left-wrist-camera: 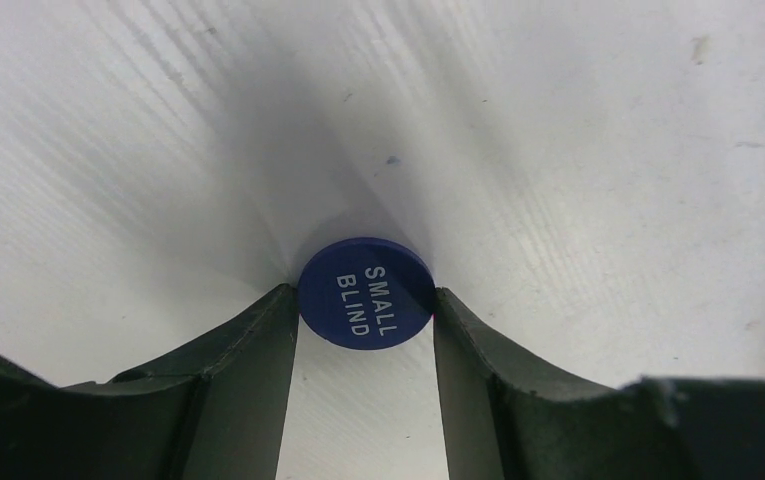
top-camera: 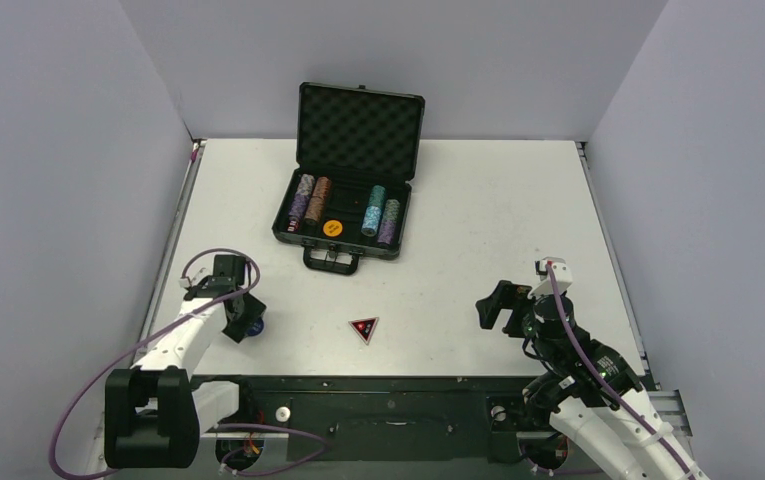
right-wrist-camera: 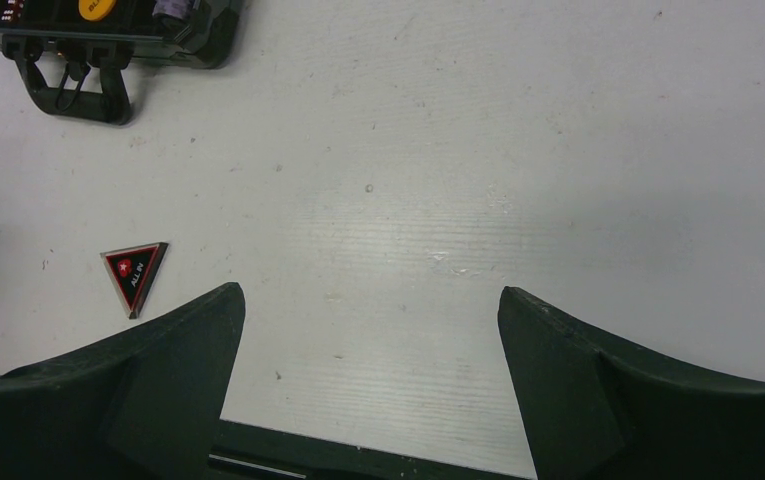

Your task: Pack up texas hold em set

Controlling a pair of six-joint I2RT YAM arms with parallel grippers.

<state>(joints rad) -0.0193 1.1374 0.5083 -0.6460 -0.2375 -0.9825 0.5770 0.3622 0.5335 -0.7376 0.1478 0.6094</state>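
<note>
Disc in left hand reads SMALL BLIND

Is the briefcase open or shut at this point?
Open: the briefcase has its lid upright at the back, foam lining and chip stacks showing.

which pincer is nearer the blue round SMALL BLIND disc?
Left. The left pincer straddles the blue round SMALL BLIND disc, touching both its edges. The right pincer hangs open well off to the right, past the black-red triangle marker.
</note>
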